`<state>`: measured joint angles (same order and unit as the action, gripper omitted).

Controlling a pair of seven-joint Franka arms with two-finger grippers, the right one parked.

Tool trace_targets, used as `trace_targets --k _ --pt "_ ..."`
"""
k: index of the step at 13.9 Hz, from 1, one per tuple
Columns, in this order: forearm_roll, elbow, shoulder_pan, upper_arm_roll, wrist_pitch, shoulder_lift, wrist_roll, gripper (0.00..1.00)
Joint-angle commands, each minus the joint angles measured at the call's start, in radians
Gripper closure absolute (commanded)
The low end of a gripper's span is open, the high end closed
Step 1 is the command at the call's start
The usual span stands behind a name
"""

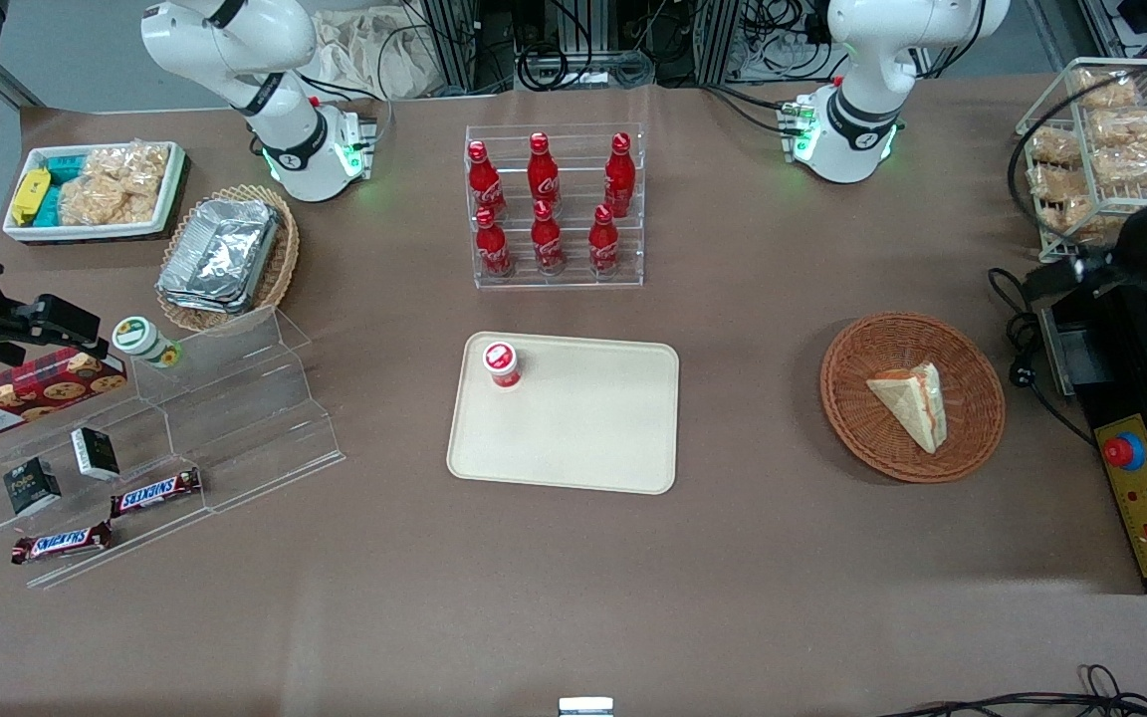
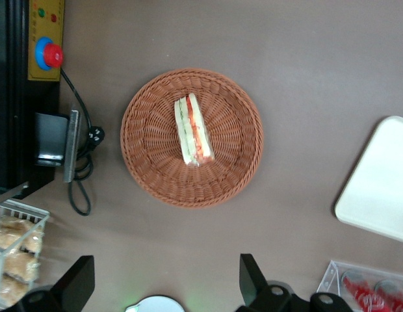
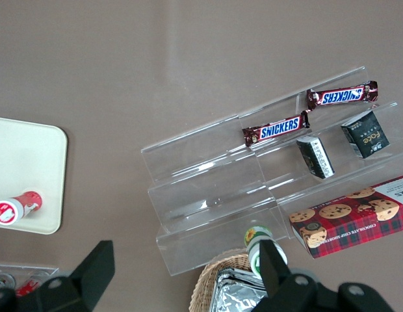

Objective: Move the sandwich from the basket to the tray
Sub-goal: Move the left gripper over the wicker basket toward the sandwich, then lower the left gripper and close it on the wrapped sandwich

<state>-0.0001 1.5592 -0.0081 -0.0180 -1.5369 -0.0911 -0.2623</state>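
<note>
- Two black fingers (image 2: pixel 75 283) of the left gripper (image 2: pixel 164 281) stand wide apart with nothing between them, raised well above the table.
- One sandwich (image 2: pixel 193 130) lies below and ahead of the fingertips, apart from them, resting on its side in the middle of one round reddish-brown basket (image 2: pixel 147 170); its red and green filling shows along the cut edge.
- One cream tray (image 2: pixel 383 188) sits off to the side of the fingers, well apart from the basket, on the brown table (image 2: pixel 305 58).
- One small red-capped container (image 1: pixel 501 363) stands upright on the tray, in the corner away from the front camera and toward the parked arm's end.
- Six red soda bottles (image 1: pixel 546 204) stand in a clear rack, three in each of two rows, farther from the front camera than the tray.
- One yellow control box with a red button (image 2: pixel 49 55) lies near the basket, at the working arm's end of the table.
- One wire rack of bagged snacks (image 1: pixel 1101 139) stands at that same end, farther from the front camera than the control box.
- Two Snickers bars (image 1: pixel 106 516) lie on a clear stepped stand toward the parked arm's end, with two small dark boxes (image 1: pixel 64 469) and one cookie box (image 1: pixel 26 393) on it as well.
- One pale wicker basket of foil containers (image 1: pixel 225 257) and one white bin of snack packets (image 1: pixel 96 189) sit near that stand.
</note>
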Motion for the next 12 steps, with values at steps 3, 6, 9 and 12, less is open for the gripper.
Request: trace_targets --k 3,6,9,12 --pt "0.011 0.141 0.002 0.009 -0.254 -0.108 -0.139 0.00" --pt "0.003 0.225 0.002 0.009 -0.396 -0.179 -0.178 0.00" --pt "-0.003 0.266 0.002 0.009 -0.484 -0.252 -0.192 0.00" --pt "-0.011 0.366 0.007 0.007 -0.615 -0.288 -0.199 0.00"
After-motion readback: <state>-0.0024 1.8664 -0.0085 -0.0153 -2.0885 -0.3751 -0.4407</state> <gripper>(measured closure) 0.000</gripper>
